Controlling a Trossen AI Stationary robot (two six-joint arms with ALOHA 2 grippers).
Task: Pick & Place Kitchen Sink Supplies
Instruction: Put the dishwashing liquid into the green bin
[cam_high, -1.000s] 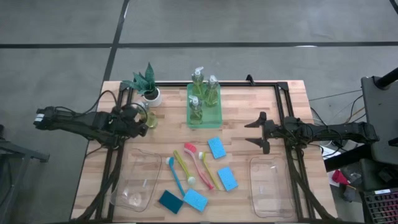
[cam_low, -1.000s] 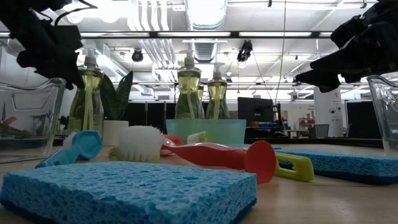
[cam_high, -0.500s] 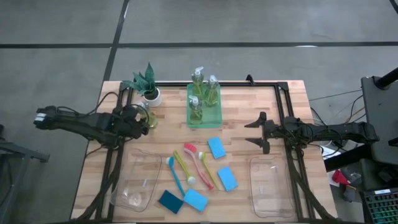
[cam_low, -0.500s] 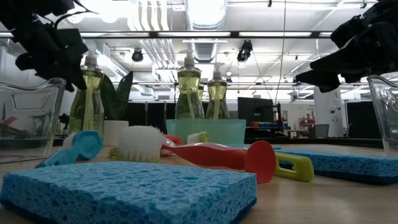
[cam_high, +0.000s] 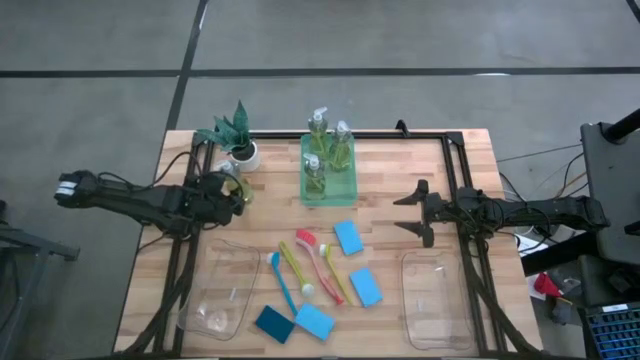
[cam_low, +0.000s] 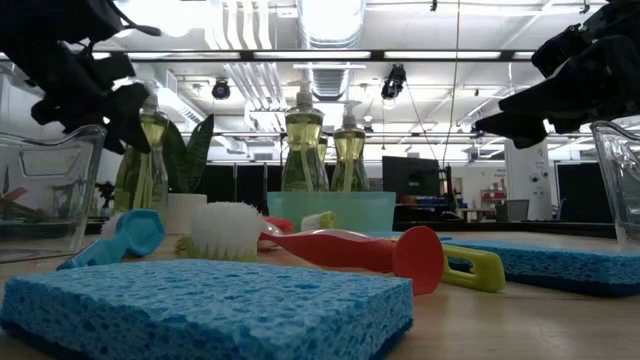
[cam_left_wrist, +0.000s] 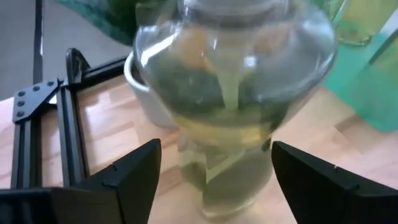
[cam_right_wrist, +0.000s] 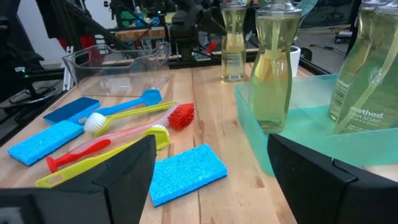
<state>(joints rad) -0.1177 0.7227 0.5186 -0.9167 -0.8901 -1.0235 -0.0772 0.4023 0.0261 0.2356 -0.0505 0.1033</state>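
Advancing since before, left gripper — fingers spread — now straddles the lone soap bottle.

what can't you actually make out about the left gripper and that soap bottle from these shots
- High view: the left gripper covers the soap bottle, so contact is hidden.
- Left wrist view: the soap bottle is blurred, its pump cut off by the edge; open fingers flank it, touching unclear.
- Low view: the bottle's base sits behind the blue brush.

Left pincer spread wide; right pincer likewise, hovering mid-table.
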